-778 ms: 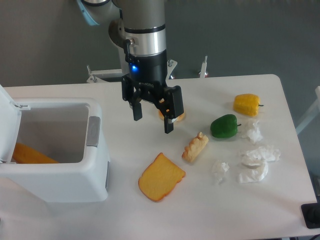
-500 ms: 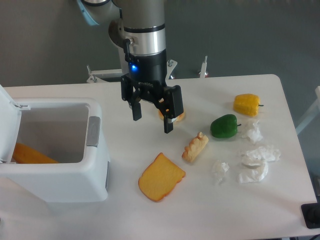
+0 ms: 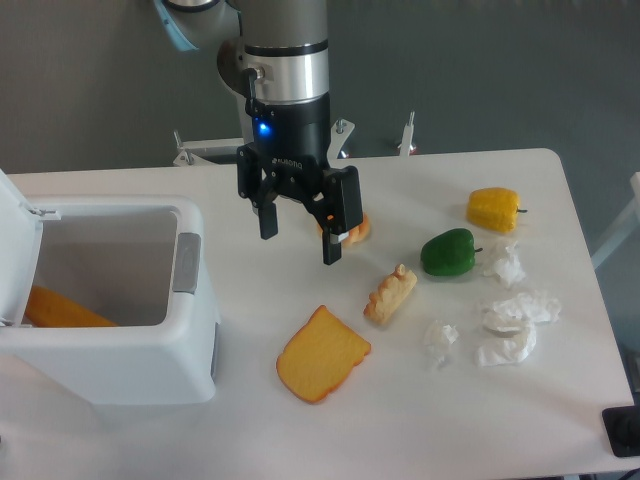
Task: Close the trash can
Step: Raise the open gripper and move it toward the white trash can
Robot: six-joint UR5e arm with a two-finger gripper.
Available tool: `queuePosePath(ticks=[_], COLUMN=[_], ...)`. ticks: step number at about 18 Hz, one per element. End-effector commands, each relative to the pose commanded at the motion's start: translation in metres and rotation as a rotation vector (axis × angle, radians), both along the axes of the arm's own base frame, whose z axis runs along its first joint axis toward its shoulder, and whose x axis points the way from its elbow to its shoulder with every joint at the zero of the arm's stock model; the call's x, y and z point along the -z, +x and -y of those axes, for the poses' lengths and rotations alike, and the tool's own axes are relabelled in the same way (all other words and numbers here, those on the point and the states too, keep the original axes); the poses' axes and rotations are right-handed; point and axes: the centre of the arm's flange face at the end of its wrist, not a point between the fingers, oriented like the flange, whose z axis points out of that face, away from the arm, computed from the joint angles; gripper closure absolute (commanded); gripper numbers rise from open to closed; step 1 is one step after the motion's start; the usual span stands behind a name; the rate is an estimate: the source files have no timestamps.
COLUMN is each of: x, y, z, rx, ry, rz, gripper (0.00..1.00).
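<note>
1 large boxy white plastic trash can (image 3: 110, 345) sits at the left edge of the white table (image 3: 300, 420), its lid (image 3: 15, 250) swung up on the left and its mouth open, with something orange inside. Above the table's middle hangs the black 2-finger gripper (image 3: 298, 236), fingers spread wide and holding nothing. Near it lie an orange bread-like slice (image 3: 322, 353), a green pepper (image 3: 448, 252), a yellow pepper (image 3: 494, 208) and crumpled white paper (image 3: 513, 325). A grey wall stands behind.
</note>
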Motion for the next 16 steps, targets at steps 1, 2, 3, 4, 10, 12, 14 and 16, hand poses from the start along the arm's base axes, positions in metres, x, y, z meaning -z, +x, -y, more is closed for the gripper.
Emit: queuePosePath(ticks=[1,2,3,4,10,12,14,16], x=[-0.001,-0.006,-0.01,-0.01,-0.024,-0.031,-0.037,-0.042], y=[0.0,0.003,0.006,0.004,0.003,0.004,0.015,0.031], z=[0.0,0.002,0.004,0.004,0.004,0.003,-0.005,-0.018], rx=[0.0,-0.002,-0.005,-0.009,-0.079,-0.133,-0.17,-0.188], ry=[0.008,0.015,0.021,0.023,0.064,0.095,0.139,0.187], rz=[0.004,0.0,-0.002,-0.003,0.025,0.057,0.119,0.205], gripper=[0.0,0.0,0.0,0.0,0.0,0.0,0.0,0.0])
